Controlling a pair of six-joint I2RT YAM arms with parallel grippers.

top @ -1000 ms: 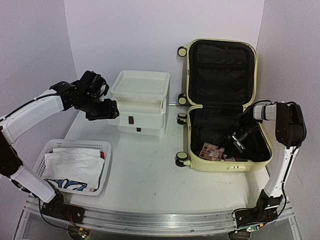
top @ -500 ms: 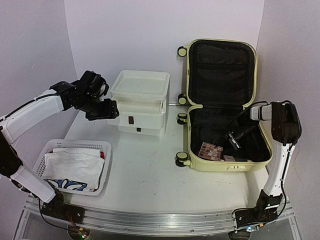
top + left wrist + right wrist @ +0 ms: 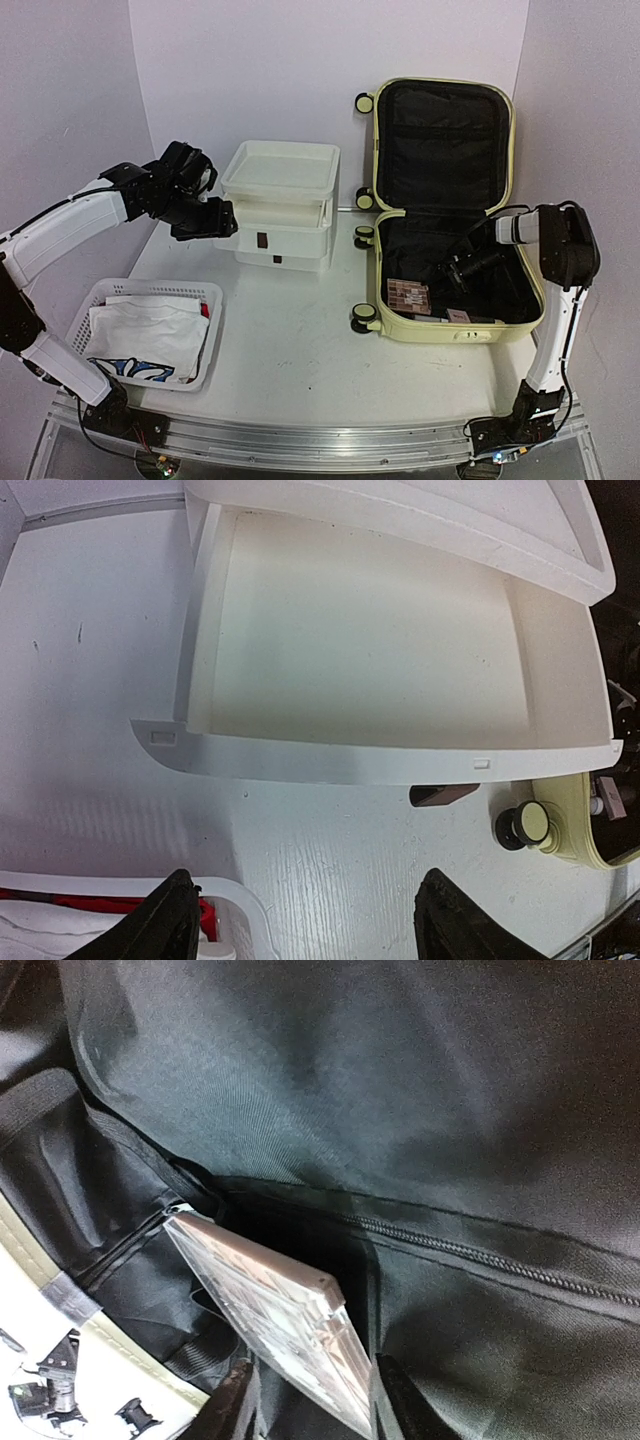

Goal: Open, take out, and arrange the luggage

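Pale lilac walls (image 3: pixel 250 70) close in a white desk (image 3: pixel 290 340), and at its 3 o'clock side the luggage (image 3: pixel 450 335) lies open, the lid (image 3: pixel 440 140) propped upright at the back and the lower shell flat. The right gripper (image 3: pixel 315 1400) is down inside that shell, its jaws narrowed around the lower corner of a flat clear case (image 3: pixel 265 1290) that stands tilted against the black lining (image 3: pixel 400 1080). One finger sits at each face, but I cannot tell whether the pads have bitten yet. To do this well, I would let the squeeze finish squarely on the two broad faces, since a hold on a corner of slick plastic is likely to swivel. Then lift toward 12 o'clock, clear of the zipper (image 3: pixel 480 1255) and the shell's rim, before swinging out toward 9 o'clock. A slow first lift would show early if the case is slipping. The left gripper (image 3: pixel 310 920) hangs with its jaws wide and nothing between them, just in front of the pulled-out drawer (image 3: pixel 370 650) of the white drawer box (image 3: pixel 280 245) at the desk's 12 o'clock. That drawer looks a likely place for the case, so the left arm should not crowd its mouth. A white perforated basket (image 3: pixel 150 292) with a folded white garment (image 3: pixel 145 330) sits at 8 o'clock, well apart from the luggage.
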